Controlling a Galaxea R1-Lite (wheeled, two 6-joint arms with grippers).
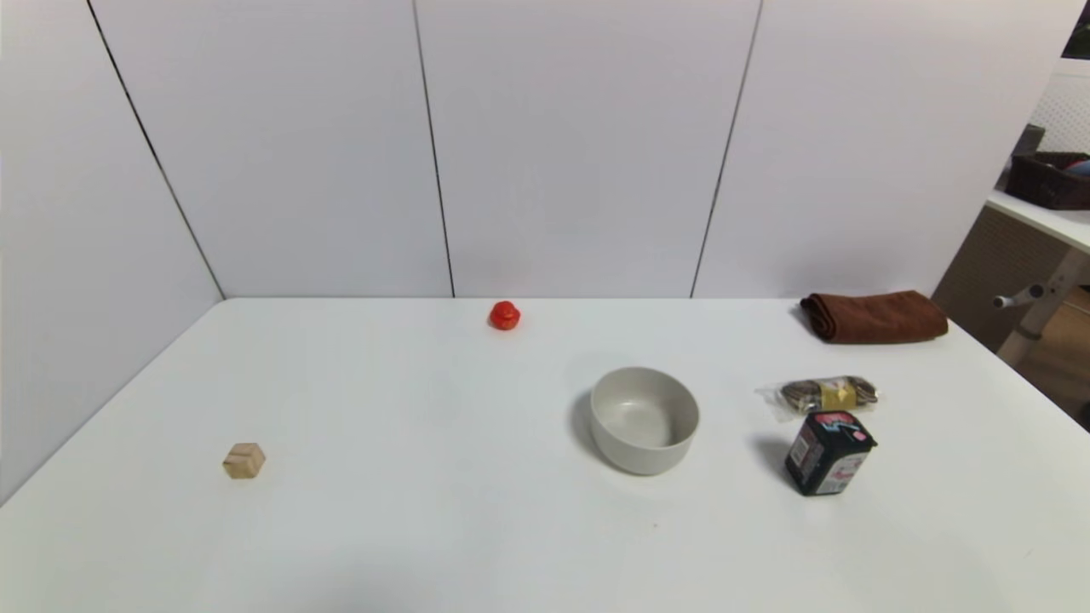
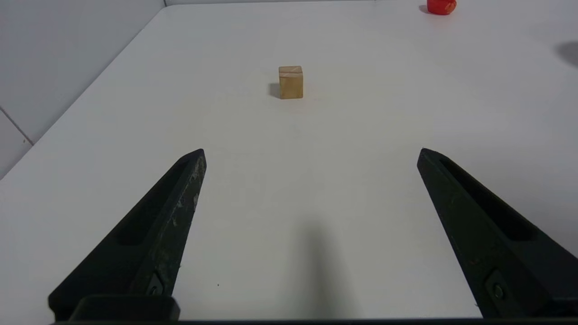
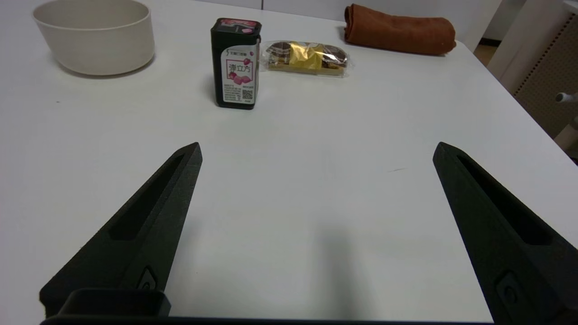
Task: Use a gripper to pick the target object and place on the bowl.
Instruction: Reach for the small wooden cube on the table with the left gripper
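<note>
The small light-tan wooden cube (image 1: 244, 461) sits on the white table at the front left; it also shows in the left wrist view (image 2: 291, 81), well ahead of my left gripper (image 2: 311, 151), which is open and empty above the table. The grey-white bowl (image 1: 645, 419) stands empty right of centre; it also shows in the right wrist view (image 3: 94, 35). My right gripper (image 3: 316, 151) is open and empty over the front right of the table. Neither gripper shows in the head view.
A small red round object (image 1: 505, 315) lies at the back centre. A black printed box (image 1: 828, 452), a wrapped snack (image 1: 828, 395) and a folded brown cloth (image 1: 874, 316) lie right of the bowl. White walls close the back and left; the table's right edge (image 1: 1030, 379) is open.
</note>
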